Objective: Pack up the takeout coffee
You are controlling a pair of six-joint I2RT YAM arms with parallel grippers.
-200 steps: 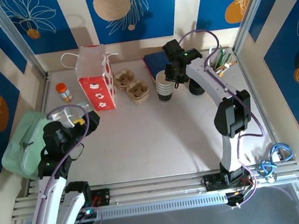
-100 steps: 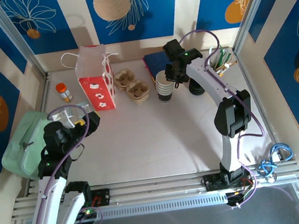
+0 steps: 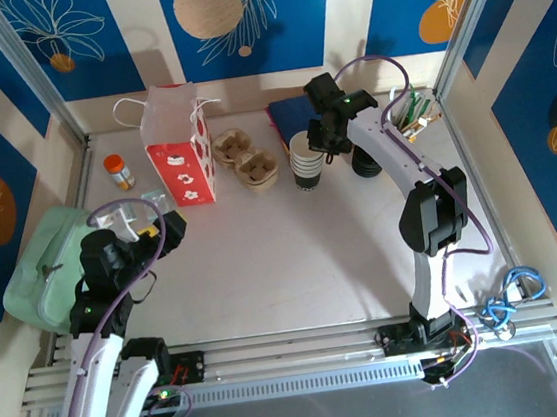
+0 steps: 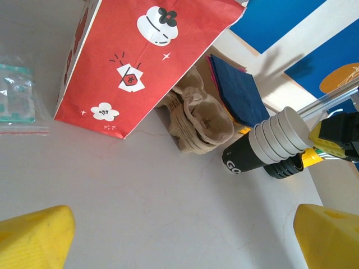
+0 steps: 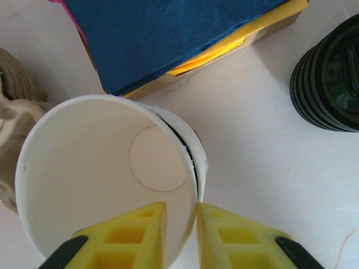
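2 arms, top view: right gripper [image 3: 317, 147] on cup stack [image 3: 303, 171] at far centre, carrier [image 3: 251, 161] and red bag [image 3: 179, 144] left of it, black lids [image 3: 364, 163] right | left wrist: left gripper [image 4: 179, 241] wide, holding nothing; stack side reads "GO" | right wrist: jaws narrow, closing on top cup [image 5: 101, 179] wall, 1 finger inside, 1 outside; blue napkins [image 5: 168, 33] just beyond

Red bag [image 4: 134, 61], carrier [image 4: 202, 120] and paper cups [image 4: 263, 147] on a table [image 4: 140, 207].
The brown carrier sits between bag and stacked cups; blue napkins [image 4: 233, 92] lie behind it.
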